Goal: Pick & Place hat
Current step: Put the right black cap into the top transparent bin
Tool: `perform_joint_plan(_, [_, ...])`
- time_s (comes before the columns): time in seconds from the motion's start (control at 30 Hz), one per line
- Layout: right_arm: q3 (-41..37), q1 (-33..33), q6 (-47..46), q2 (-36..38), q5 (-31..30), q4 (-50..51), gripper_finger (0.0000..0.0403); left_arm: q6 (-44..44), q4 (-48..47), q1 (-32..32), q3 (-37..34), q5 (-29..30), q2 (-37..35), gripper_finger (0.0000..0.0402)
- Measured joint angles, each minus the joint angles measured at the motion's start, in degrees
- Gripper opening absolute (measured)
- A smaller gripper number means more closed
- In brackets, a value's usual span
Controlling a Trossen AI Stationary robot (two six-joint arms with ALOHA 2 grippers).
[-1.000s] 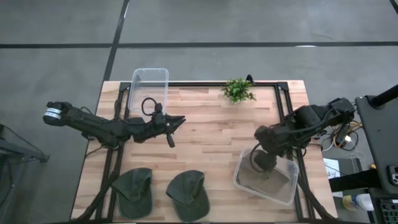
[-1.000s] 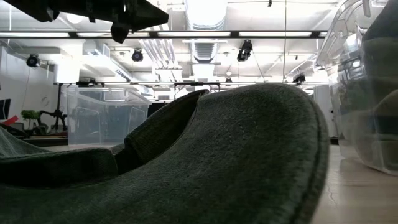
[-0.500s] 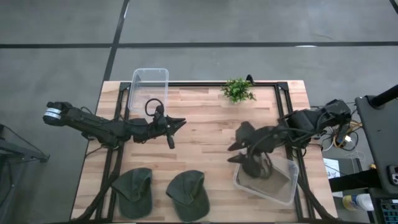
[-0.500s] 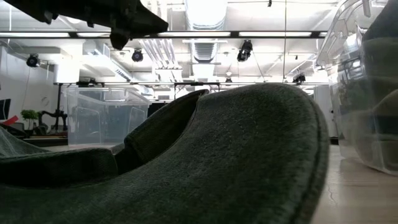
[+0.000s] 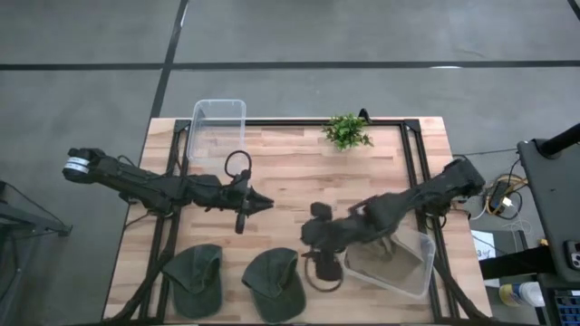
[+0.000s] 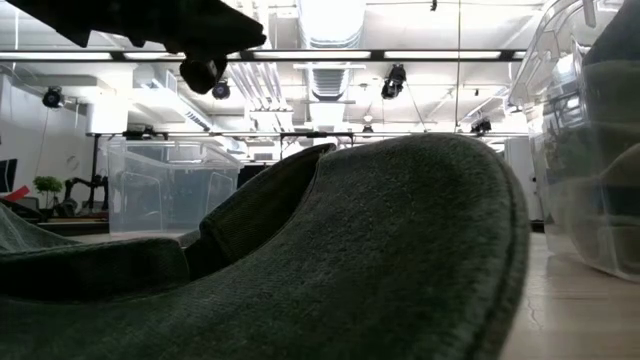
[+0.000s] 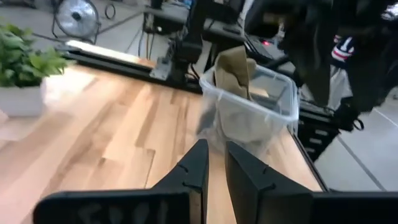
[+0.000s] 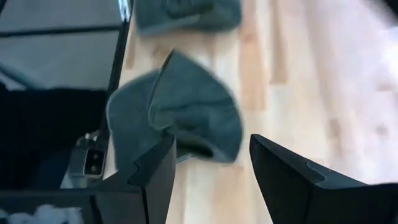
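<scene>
Two dark green hats lie crown up near the table's front edge, the left hat (image 5: 195,279) and the right hat (image 5: 275,282). A third hat (image 5: 385,258) lies inside the clear bin (image 5: 419,272) at the right. My right gripper (image 5: 308,244) hangs open just to the right of and above the right hat (image 8: 180,118), which shows ahead between its fingers, untouched. My left gripper (image 5: 258,204) hovers over the table's middle left, its fingers (image 7: 200,163) shut with nothing between them. In the low view the right hat (image 6: 400,250) fills the foreground.
A second clear bin (image 5: 217,127) stands at the far left edge and a small potted plant (image 5: 347,131) at the far middle. Bare wood lies between the two arms. The left arm (image 6: 150,20) crosses the top of the low view.
My right gripper has left the bin at the right and swung toward the table's left and near edge, sinking and rolling over, until it hangs beside the right hat. The hat in the bin stays there. My left gripper has turned at the wrist and moved a little toward the near edge, sinking slightly.
</scene>
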State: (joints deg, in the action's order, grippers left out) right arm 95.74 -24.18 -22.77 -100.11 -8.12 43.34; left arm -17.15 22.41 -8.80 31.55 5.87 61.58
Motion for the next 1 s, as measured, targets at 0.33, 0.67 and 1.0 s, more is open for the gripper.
perform_joint_plan(0.33, [1.8, 0.0, -4.2, -10.0, 9.6, -0.3, 0.0201, -2.2, -5.5, -1.2, 0.0, -2.3, -0.1, 0.0046])
perform_joint_plan(0.67, [1.7, 0.0, -4.3, -12.3, 11.0, -0.7, 0.0201, -2.3, -8.4, -6.6, 0.0, -3.3, -0.1, 0.0046])
perform_joint_plan(1.0, [1.7, 0.0, -18.7, -12.4, 12.8, -0.7, 0.0201, -2.2, -8.9, -7.1, 0.0, -3.2, -0.1, 0.0046])
